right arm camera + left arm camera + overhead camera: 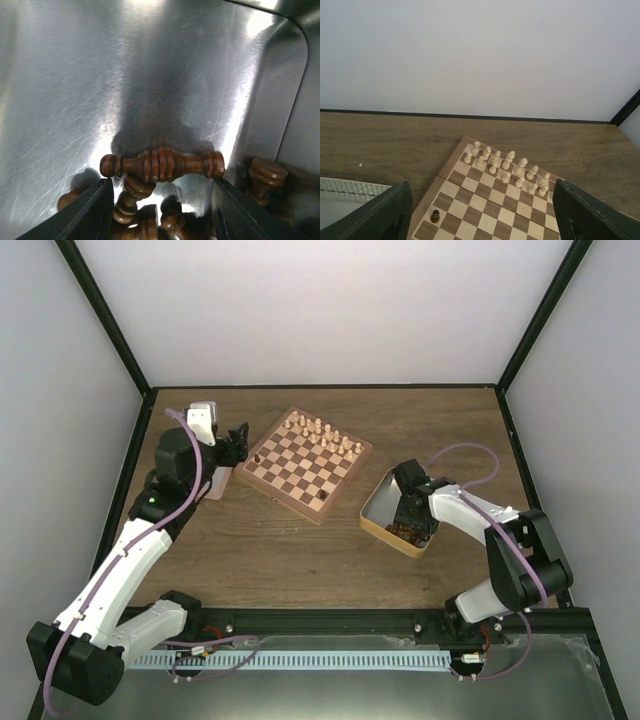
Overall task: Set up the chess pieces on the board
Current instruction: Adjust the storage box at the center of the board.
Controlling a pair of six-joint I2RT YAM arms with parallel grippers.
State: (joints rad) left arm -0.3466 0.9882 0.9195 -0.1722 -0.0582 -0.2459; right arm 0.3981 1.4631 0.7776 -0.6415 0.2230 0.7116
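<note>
The board [308, 464] lies at the table's middle left, with pale pieces [507, 167] in its far rows. One dark chess piece [435, 216] stands on a left edge square, also seen as a dark piece [257, 458] from above. My left gripper [481, 200] hovers open at that board edge, nothing between its fingers [387, 215]. My right gripper [162, 200] is down inside a metal tin [380, 524], open. A dark turned piece [161, 165] lies crosswise just past its fingertips [87, 210], on a heap of several dark pieces [131, 200].
A second tin [342, 200] lies left of the board under my left arm. The right tin's wall [295, 100] rises close on the right, with one dark piece [265, 177] against it. Dark frame rails edge the table.
</note>
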